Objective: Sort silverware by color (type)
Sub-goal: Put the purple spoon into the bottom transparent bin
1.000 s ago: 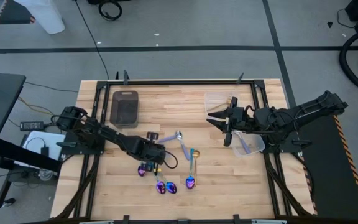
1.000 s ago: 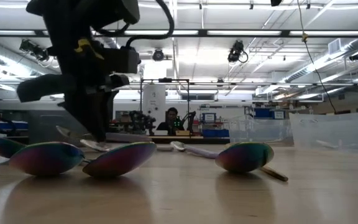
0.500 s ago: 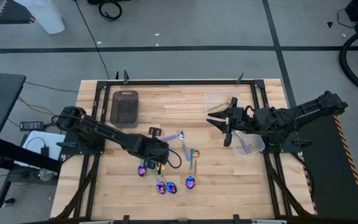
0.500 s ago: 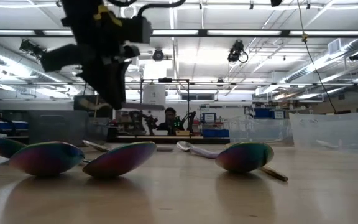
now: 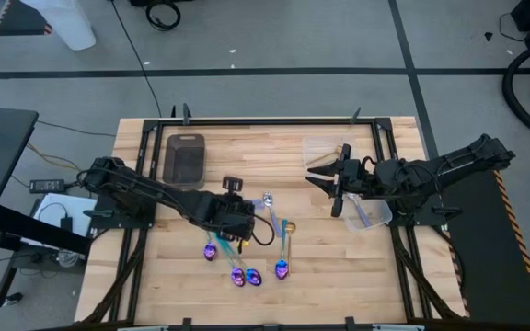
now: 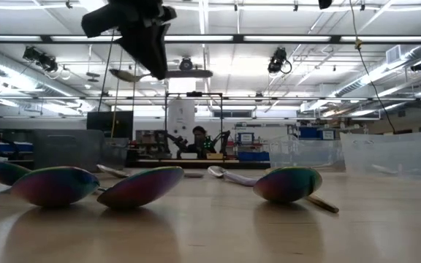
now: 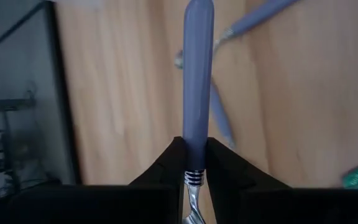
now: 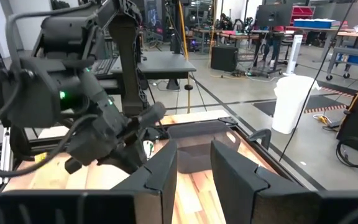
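Note:
My left gripper [image 5: 237, 219] hangs above the middle of the table, shut on a spoon with a lavender handle [image 7: 197, 68], which also shows in the low view [image 6: 163, 73]. Below it the silverware lies flat on the wood. There are several iridescent spoons [image 5: 238, 274] near the front, one with a teal handle [image 5: 286, 241], and a silver spoon with a lavender handle [image 5: 267, 207]. My right gripper [image 5: 333, 191] waits open and level at the right, beside the clear containers, with nothing between its fingers [image 8: 194, 163]. My left gripper pinches the spoon between its two fingers at the handle's end beside the ringed metal collar [image 7: 195, 163]. The fingers come slanting down from the table's left. The handle sticks out past the fingertips. The spoon hangs about level, lifted clear of the table.
A dark grey tray [image 5: 186, 158] lies at the far left of the table. Two clear plastic containers [image 5: 323, 152] [image 5: 372, 211] stand at the right near my right gripper. Black rails frame the table's edges. A person sits far behind the table [image 6: 199, 139].
My left gripper has risen from the table with the lavender-handled spoon and drifted a little toward the far right, tipping less steeply downward. The spoon, first down among the others, now hangs lifted clear. The other spoons have stayed where they were.

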